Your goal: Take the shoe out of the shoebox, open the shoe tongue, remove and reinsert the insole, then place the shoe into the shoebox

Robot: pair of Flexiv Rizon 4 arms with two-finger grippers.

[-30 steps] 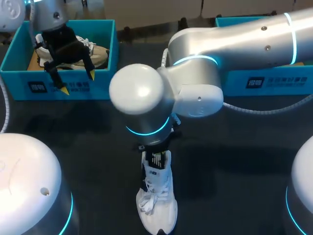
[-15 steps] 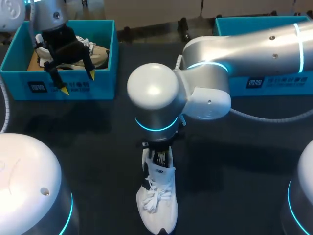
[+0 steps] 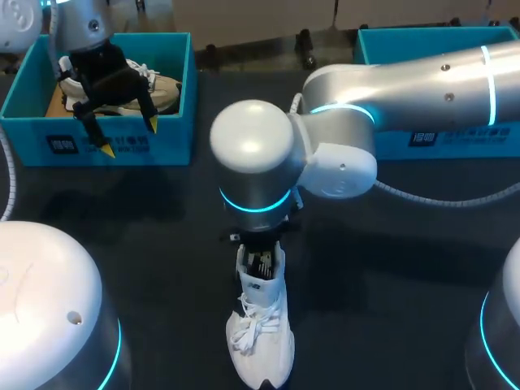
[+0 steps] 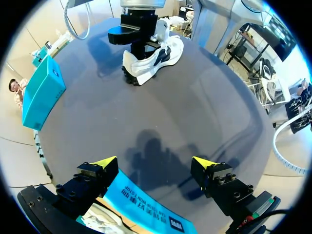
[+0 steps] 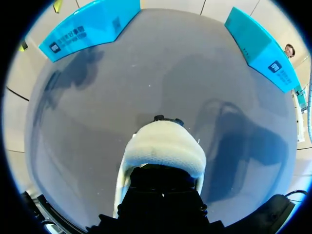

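My left gripper [image 3: 130, 136] hangs wide open over the front wall of the shoebox [image 3: 49, 145]. My right gripper [image 3: 258, 244] sits at the opening of the white shoe [image 3: 262, 345]; its grip I cannot tell

The right arm [image 3: 252, 154] partly hides the white shoe [image 3: 262, 341].

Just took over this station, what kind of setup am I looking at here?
Likely a robot test bench for shoe handling: a dark table, a teal left shoebox and right shoebox, and a white sneaker under my right arm.
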